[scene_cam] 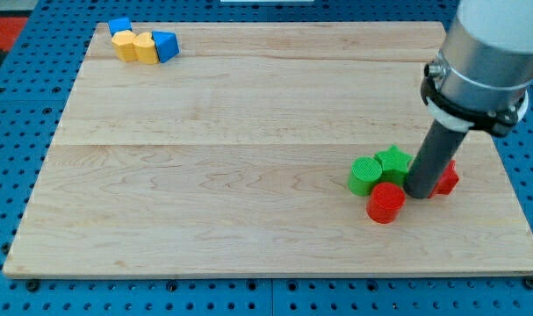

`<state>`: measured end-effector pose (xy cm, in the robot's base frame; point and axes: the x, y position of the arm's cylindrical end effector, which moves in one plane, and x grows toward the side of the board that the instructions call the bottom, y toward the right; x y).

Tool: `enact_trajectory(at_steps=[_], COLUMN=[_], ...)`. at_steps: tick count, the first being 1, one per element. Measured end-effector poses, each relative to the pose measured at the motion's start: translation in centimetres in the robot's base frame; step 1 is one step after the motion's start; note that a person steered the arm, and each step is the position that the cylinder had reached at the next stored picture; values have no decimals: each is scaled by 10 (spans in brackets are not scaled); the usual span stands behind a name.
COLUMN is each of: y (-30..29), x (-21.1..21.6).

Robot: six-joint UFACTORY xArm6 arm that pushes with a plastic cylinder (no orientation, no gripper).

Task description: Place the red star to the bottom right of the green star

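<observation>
The green star (393, 161) lies at the board's right, touching a green cylinder (364, 175) on its left. The red star (447, 178) lies to the right of the green star and is partly hidden behind my rod. My tip (419, 194) rests on the board between the green star and the red star, touching or nearly touching both. A red cylinder (385, 203) sits just below the green blocks, to the lower left of my tip.
At the view's top left a cluster sits near the board's corner: a blue block (119, 25), two yellow blocks (125, 44) (146, 47) and a blue triangular block (166, 45). The wooden board (248, 175) ends close to the red star on the right.
</observation>
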<state>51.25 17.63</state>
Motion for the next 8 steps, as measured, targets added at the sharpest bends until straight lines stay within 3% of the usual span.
enact_trajectory(at_steps=[1,2,3,5,6,8], y=[-24,1,111,-1,-53,-54], x=[0,40,42,-53,-57,-38])
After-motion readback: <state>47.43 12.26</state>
